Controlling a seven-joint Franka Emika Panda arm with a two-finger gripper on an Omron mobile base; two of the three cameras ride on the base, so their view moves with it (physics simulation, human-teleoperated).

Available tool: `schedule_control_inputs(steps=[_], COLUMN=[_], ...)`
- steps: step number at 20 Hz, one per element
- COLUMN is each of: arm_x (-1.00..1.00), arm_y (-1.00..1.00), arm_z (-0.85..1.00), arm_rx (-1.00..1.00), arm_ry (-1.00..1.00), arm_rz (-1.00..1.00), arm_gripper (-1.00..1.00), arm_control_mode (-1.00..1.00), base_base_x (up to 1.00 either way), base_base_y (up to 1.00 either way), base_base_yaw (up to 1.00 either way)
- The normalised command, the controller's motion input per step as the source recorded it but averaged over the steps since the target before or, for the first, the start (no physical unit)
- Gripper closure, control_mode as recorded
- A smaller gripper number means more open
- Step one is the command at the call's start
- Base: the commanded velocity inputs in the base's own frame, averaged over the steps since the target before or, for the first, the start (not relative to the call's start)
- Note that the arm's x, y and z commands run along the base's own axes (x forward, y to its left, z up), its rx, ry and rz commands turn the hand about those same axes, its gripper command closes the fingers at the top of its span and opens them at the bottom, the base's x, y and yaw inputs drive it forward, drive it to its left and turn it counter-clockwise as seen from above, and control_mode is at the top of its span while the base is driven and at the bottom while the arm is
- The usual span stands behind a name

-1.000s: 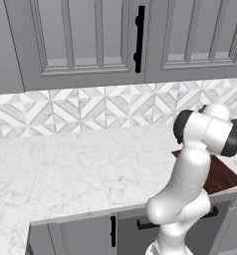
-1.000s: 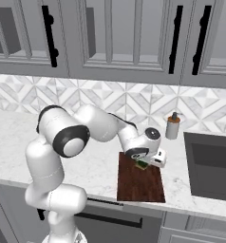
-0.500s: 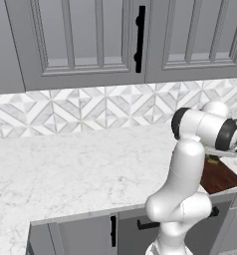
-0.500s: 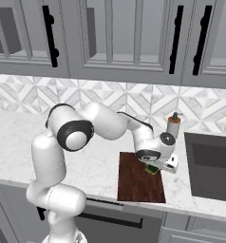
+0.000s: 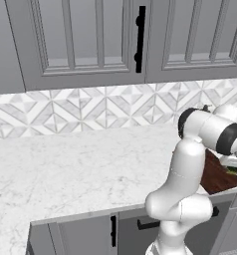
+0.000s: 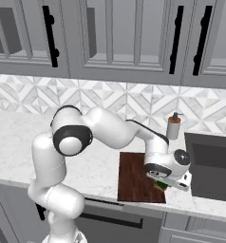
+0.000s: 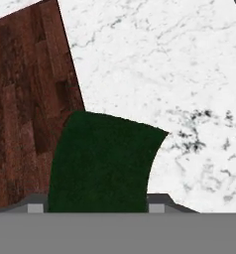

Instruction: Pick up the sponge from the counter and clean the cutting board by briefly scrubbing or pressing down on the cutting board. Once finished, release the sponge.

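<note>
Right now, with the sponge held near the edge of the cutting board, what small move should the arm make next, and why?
Probably shift the gripper back over the cutting board before pressing down. In the hand view, the sponge sits between the fingers and lies only partly over the board, with the rest over the white counter. In the right base view it hangs at the board's corner nearest the sink, so pressing here would partly miss the wood.

light: even, bright | shadows: faint | glare: none | render: slightly soft
</note>
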Motion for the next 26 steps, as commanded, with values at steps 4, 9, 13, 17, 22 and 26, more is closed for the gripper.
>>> schedule_control_inputs(steps=[4, 9, 13, 17, 22, 26], arm_x=[-0.82, -0.91, -0.77, -0.53, -0.30, -0.17], arm_y=[-0.02, 0.00, 0.16, 0.73, 1.00, 1.00], arm_z=[-0.38, -0.34, -0.32, -0.33, -0.09, -0.01], arm_rx=[0.00, 0.00, -0.01, 0.00, -0.08, -0.10], arm_ry=[0.00, 0.00, 0.00, 0.02, 0.00, 0.00], arm_rz=[0.09, 0.18, 0.24, 0.24, 0.29, 0.26], arm_gripper=[1.00, 1.00, 1.00, 1.00, 1.00, 1.00], arm_control_mode=[-1.00, -1.00, -1.00, -1.00, -1.00, -1.00], base_base_x=[0.00, 0.00, 0.00, 0.00, 0.00, 0.00], base_base_y=[0.00, 0.00, 0.00, 0.00, 0.00, 0.00], base_base_yaw=[0.00, 0.00, 0.00, 0.00, 0.00, 0.00])
